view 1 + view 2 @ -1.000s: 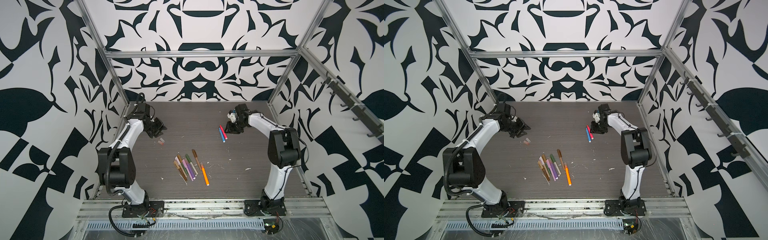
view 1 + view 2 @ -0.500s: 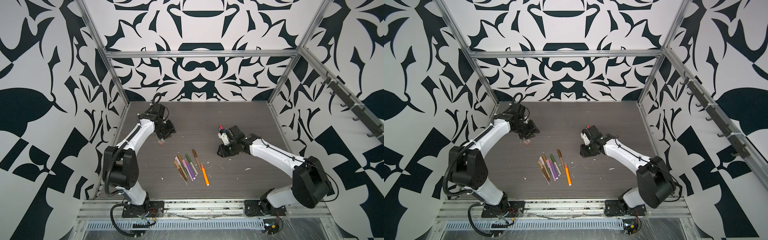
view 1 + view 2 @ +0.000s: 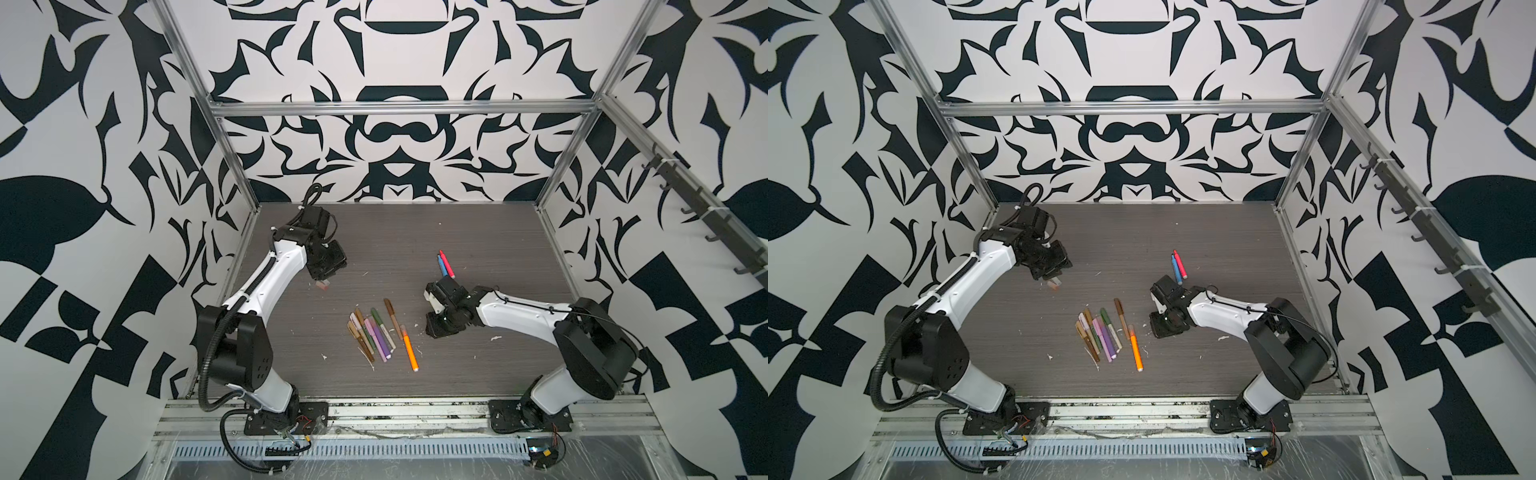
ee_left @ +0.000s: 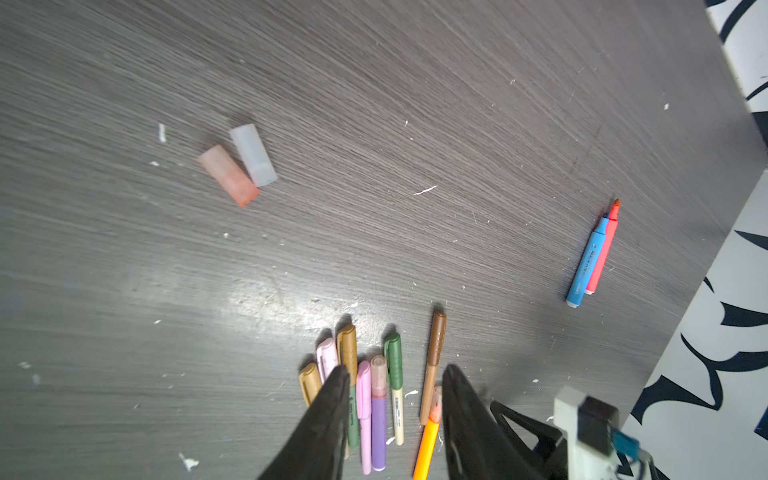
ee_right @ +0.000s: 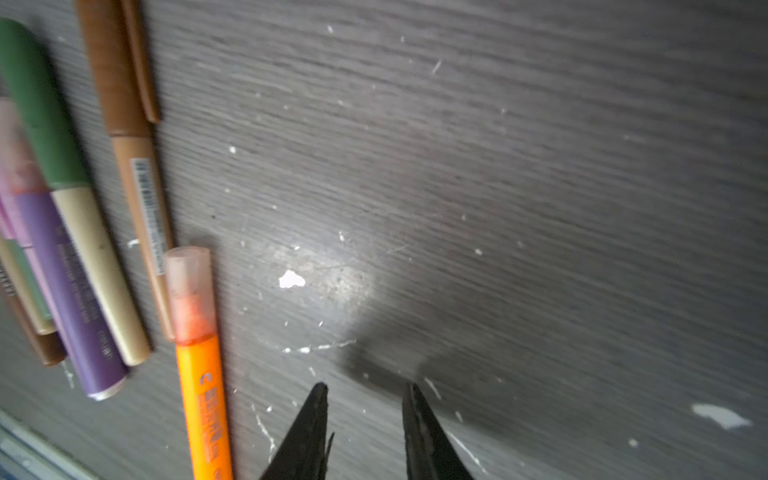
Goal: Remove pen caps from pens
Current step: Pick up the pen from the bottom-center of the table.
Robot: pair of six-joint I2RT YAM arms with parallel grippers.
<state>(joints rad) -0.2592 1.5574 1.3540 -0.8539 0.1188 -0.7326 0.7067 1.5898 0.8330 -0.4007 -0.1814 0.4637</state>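
A bunch of capped pens lies mid-table, with an orange pen at its right edge; both top views show them. In the right wrist view the orange pen wears a translucent salmon cap. My right gripper hovers open and empty just right of it, low over bare table. Two loose pen caps, one salmon and one whitish, lie side by side under my left gripper. That gripper is open and empty. An uncapped blue pen and red pen lie together at the back right.
The dark wood-grain table carries scattered white flecks. Patterned walls and aluminium posts close in the left, back and right sides. A metal rail with the arm bases runs along the front.
My right arm swung forward from the blue and red pens at the back to a spot beside the orange pen. My left arm shifted only slightly inward, over the two loose caps.
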